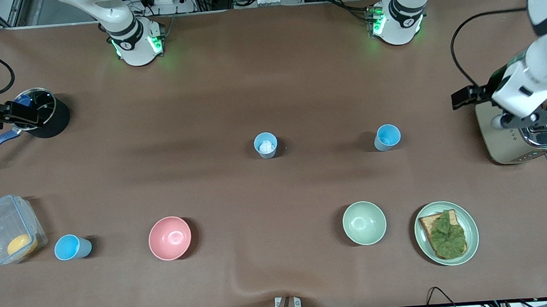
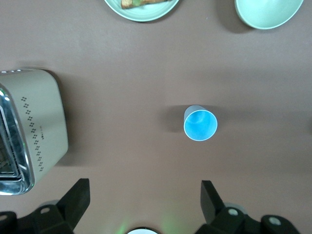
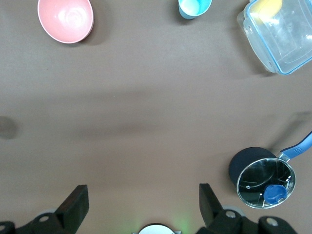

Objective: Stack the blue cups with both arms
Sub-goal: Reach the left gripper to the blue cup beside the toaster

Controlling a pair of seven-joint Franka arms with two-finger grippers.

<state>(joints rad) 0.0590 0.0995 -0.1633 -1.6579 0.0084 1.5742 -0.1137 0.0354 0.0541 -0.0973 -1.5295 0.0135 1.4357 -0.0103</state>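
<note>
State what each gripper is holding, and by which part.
Nothing is held. The left gripper hangs open over the table beside the beige metal toaster; the right gripper hangs open near the lidded black saucepan.

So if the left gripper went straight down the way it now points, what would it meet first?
Most likely bare table. The left gripper, jaws open, points down at cloth between the toaster and a blue cup, touching neither. Depth is hard to judge, but nothing lies between the jaws.
</note>
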